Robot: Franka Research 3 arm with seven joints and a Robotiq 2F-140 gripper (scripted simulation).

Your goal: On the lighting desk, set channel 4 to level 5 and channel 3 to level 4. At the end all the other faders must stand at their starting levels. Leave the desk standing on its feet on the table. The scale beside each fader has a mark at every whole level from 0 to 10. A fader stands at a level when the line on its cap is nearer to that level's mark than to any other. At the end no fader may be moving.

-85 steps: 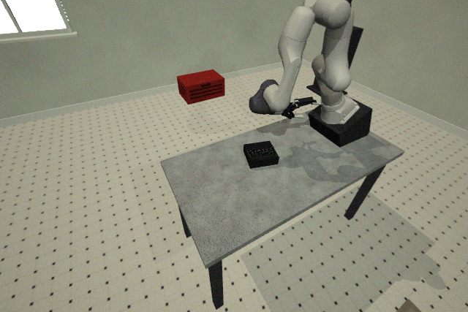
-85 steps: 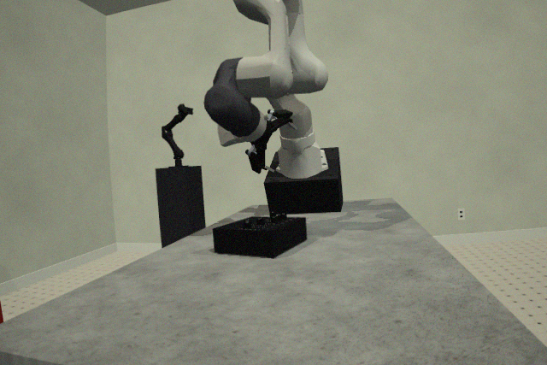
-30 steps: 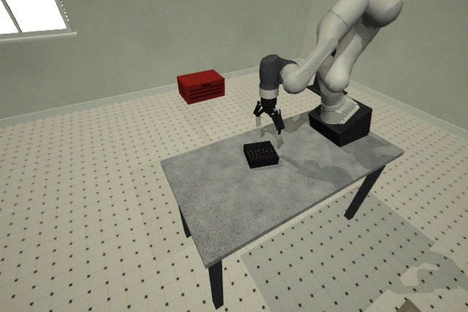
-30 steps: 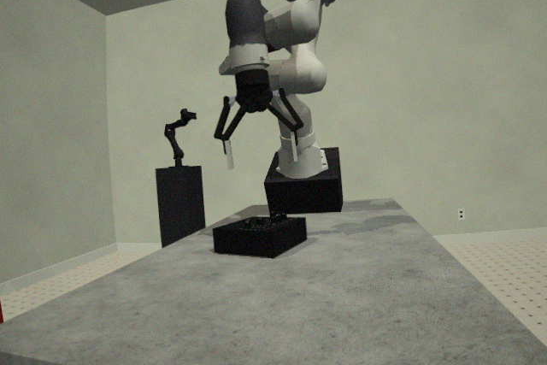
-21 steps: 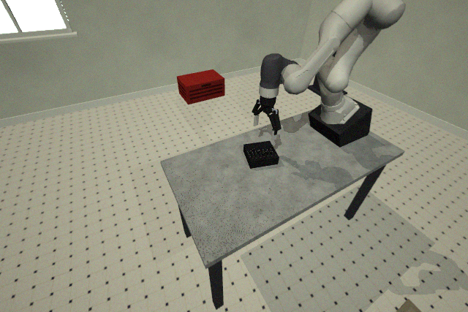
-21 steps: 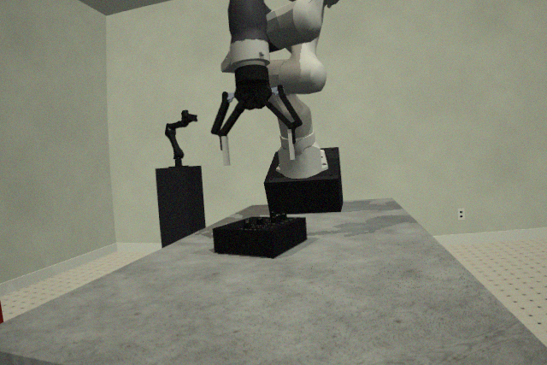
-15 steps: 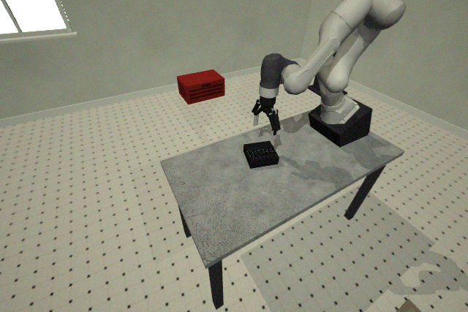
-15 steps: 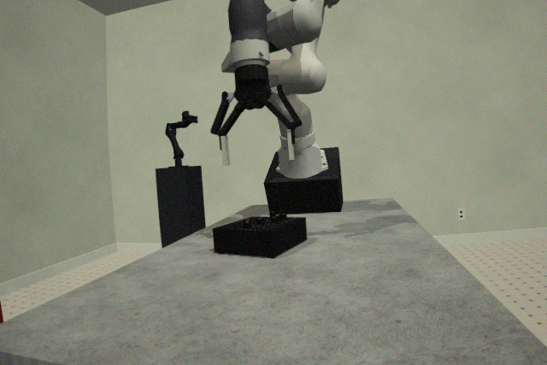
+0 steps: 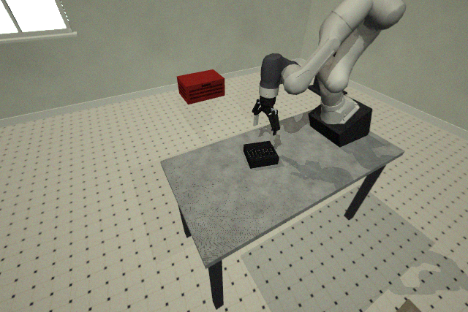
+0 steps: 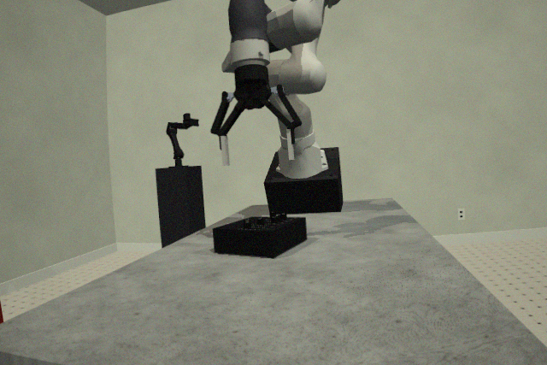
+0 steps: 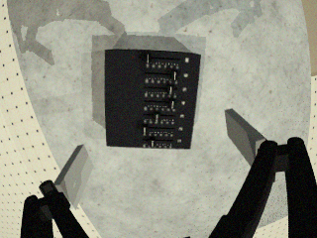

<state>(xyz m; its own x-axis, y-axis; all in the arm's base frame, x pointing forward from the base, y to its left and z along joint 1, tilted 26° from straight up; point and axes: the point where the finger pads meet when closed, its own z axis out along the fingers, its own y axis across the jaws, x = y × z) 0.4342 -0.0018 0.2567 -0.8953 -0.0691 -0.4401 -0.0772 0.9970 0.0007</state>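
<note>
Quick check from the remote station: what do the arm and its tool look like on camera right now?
The arm has rounded white links and a dark grey wrist section above a white collar. The tool is black, with thin bar linkages splaying to two fingers, each tipped with a flat pale pad. The arm stands on a black box base. No cables or markings are visible.

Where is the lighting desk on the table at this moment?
In the top view the lighting desk stands on the grey table, toward its far edge, left of the arm's black pedestal, with the open gripper above it.
</note>
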